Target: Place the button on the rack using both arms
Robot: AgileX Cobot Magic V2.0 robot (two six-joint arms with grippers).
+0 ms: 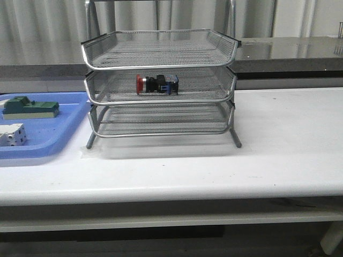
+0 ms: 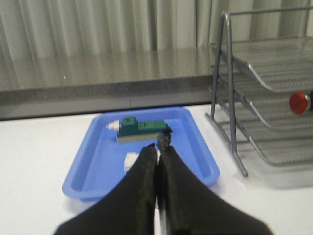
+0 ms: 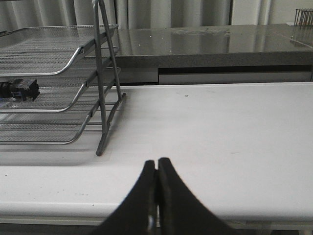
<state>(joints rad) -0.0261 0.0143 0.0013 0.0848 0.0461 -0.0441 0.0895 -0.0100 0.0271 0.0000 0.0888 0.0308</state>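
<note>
Where the white table (image 1: 278,160) meets its left edge, a blue plastic tray (image 1: 64,128) holds a green block (image 1: 29,108) and a white block (image 1: 12,135). The left gripper (image 2: 157,147) hangs over that tray, fingers pressed together with nothing between them. Just right of the tray stands the wire-mesh rack (image 1: 161,85) — the button (image 1: 156,84) lies on its side in the middle tier, red cap leftward. The right gripper (image 3: 156,164) hovers over bare table to the right — likewise closed and empty.
</note>
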